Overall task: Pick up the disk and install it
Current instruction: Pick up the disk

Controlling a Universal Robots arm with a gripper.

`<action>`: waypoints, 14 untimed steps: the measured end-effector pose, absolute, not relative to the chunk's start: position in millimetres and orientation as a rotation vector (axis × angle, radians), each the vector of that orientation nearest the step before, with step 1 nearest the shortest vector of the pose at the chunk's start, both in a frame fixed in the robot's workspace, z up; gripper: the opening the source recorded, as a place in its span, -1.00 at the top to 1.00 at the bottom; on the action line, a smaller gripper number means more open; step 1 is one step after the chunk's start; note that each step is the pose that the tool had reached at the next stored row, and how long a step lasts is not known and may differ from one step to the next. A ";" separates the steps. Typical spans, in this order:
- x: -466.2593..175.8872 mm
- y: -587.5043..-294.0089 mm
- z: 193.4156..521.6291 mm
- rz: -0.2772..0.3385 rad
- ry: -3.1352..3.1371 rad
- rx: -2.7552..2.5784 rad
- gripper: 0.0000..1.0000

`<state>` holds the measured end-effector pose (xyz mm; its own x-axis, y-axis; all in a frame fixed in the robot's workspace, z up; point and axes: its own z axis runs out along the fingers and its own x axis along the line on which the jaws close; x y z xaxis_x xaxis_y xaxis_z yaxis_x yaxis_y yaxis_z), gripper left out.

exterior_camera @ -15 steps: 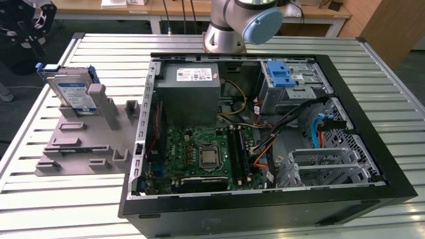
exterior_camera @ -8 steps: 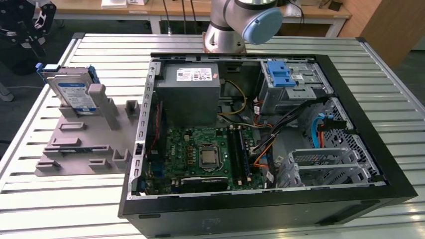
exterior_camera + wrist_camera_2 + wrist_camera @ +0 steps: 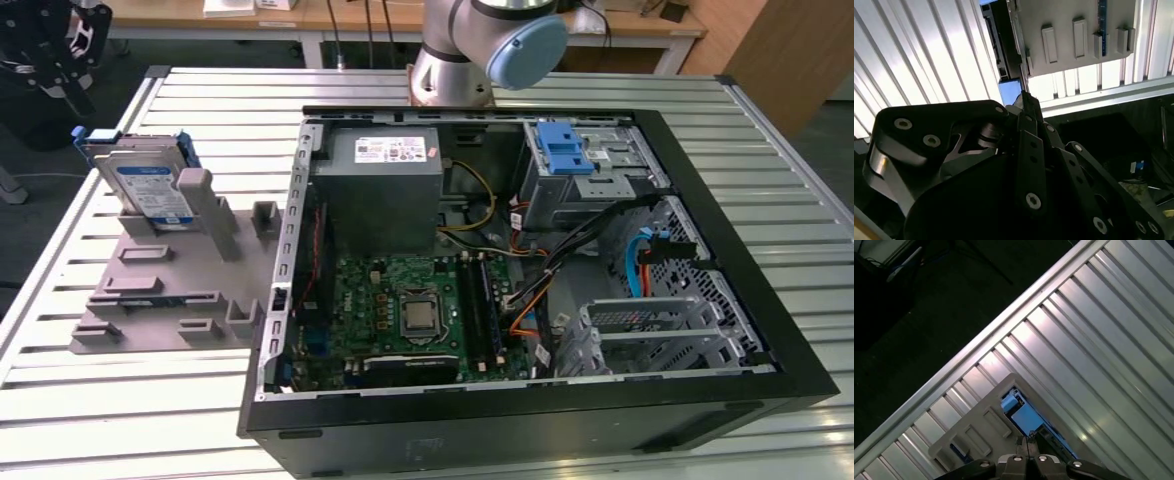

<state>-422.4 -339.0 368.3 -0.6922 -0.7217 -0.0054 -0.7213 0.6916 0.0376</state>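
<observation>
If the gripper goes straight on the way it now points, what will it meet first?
Probably the disk, upright in the grey holder just ahead of the gripper, though depth is unclear.

You can see the disk [image 3: 144, 185] is silver-grey with a white and blue label and a blue frame. The holder [image 3: 147, 300] is plain grey. Your counter [image 3: 107, 410] is shiny silver with long stripes. The hand [image 3: 1027, 440] is black. The computer case [image 3: 534, 440] is black, its board [image 3: 400, 290] green

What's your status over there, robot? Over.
Gripper shut, empty, pointing at disk, not touching. Disk upright in grey holder, outside open case. Nothing between them.
</observation>
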 end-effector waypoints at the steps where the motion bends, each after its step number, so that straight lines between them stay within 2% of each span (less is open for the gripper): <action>1: -422.3 -339.0 368.2 -0.056 -2.878 1.242 0.79; 14: -422.4 -338.9 367.5 -0.040 -2.802 1.465 0.79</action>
<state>-422.4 -338.9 367.5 -0.5706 -0.8207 -0.0297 -0.8212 0.5704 0.0132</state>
